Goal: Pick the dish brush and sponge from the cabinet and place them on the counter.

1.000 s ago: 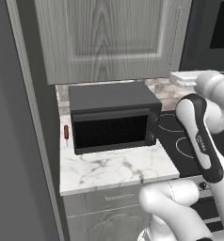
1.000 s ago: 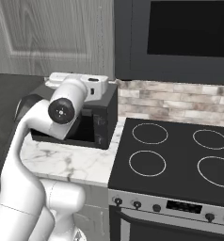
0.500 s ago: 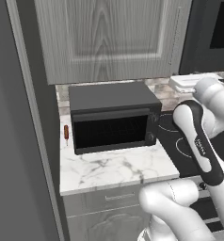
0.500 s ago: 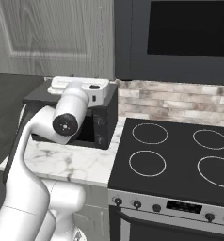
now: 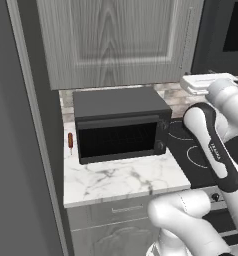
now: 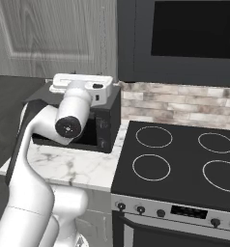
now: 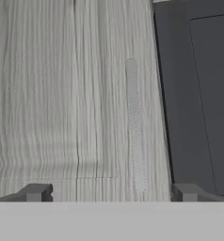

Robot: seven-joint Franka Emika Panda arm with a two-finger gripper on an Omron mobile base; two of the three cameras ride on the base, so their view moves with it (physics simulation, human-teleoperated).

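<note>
Fingers [image 7: 36,192] of my gripper [image 7: 110,193] spread wide, holding nothing, facing the shut cabinet [image 7: 62,94] door's long handle [image 7: 135,124].

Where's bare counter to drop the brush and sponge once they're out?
Best patch: the counter strip in front of the toaster oven, bordered right by the stovetop. A narrow strip runs left of the oven, but the small orange-red stick lies there. The oven crowds the back.
</note>
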